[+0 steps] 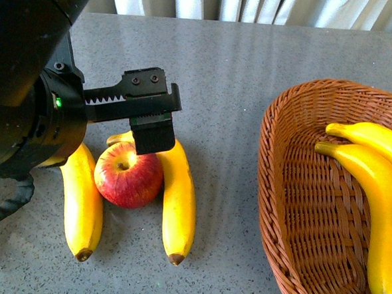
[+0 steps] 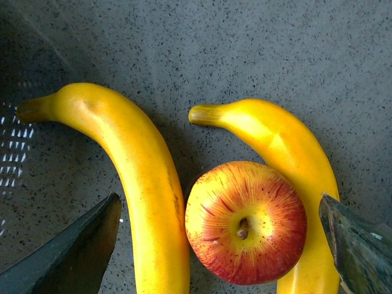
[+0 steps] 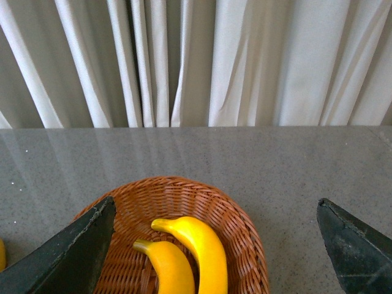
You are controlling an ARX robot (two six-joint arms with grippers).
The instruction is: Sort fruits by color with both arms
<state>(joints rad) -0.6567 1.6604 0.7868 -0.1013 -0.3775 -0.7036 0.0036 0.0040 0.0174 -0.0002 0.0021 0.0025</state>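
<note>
We log one red, yellow-streaked apple, stem up, on the table, touching a yellow brown-tipped banana on its left and another banana on its right, two more bananas in the basket, left gripper spread wide over the apple

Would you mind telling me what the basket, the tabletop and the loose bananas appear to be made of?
Basket: brown woven wicker, matte, with visible interlaced strands. Tabletop: grey speckled stone or laminate, semi-glossy, with soft reflections. Bananas: probably plastic replicas, given the uniform glossy yellow skin, though real fruit cannot be ruled out.
</note>
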